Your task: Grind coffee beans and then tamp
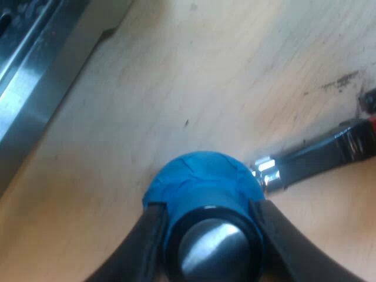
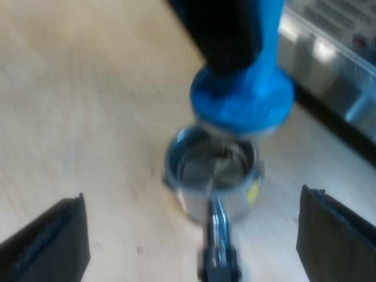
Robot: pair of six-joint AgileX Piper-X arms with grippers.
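My left gripper [image 1: 208, 208] is shut on the blue tamper [image 1: 200, 182], its black fingers clamped on either side of the tamper's neck. The tamper [image 2: 241, 97] hangs just over the far rim of the metal holder's basket [image 2: 214, 167], which rests on the wooden table. I cannot tell whether the tamper touches the rim. The basket looks shiny inside. The holder's dark handle [image 1: 317, 155] sticks out from under the tamper and ends in red [image 1: 371, 120]. My right gripper [image 2: 191, 197] is open wide, with the handle [image 2: 218, 247] lying between its fingers untouched.
The espresso machine's steel base [image 1: 35, 70] runs along the table [image 1: 205, 76] close to the tamper. Its front [image 2: 335, 64] also stands just beyond the holder. A dark smudge [image 1: 341, 81] marks the wood near the handle's red end.
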